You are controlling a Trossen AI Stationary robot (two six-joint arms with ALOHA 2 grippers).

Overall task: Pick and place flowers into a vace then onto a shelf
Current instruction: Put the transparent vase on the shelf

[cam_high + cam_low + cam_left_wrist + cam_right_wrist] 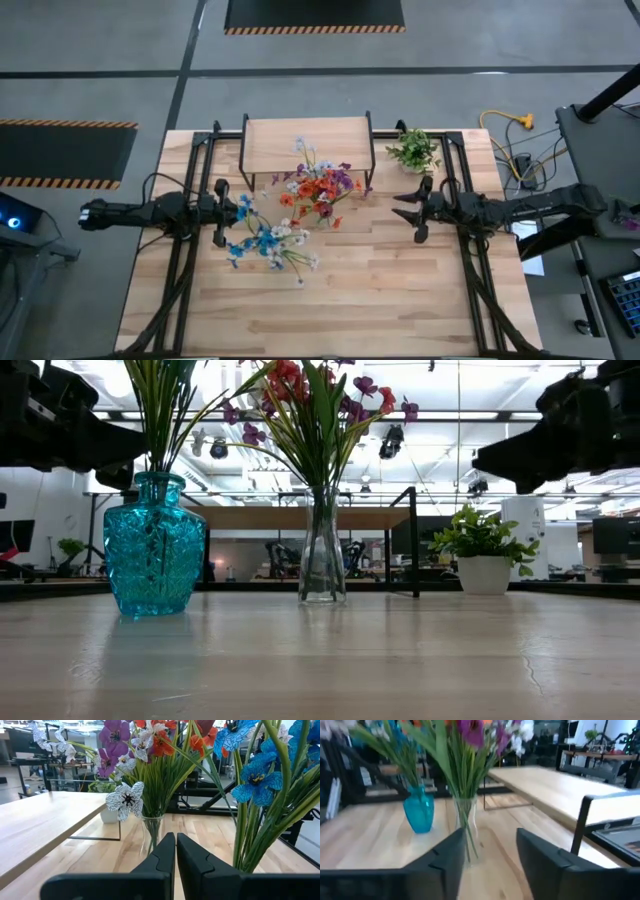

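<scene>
Already the flowers (318,187) stand bunched in a clear vase (322,550) at frame centre, just before the shelf (308,143); a blue bunch fills the turquoise vase (153,545) lower left. Both vases remain on the table (400,290), so shelving comes next. The right gripper (410,210), fingers spread, faces the clear vase and must close around it. The left gripper (221,212), fingers pressed together, sits beside the turquoise vase.

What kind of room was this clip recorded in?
Probably a large robotics lab or workshop hall. The wooden table stands on grey concrete floor with hazard-striped mats; the low view shows a high ceiling with strip lights, and more workbenches stand behind.
</scene>
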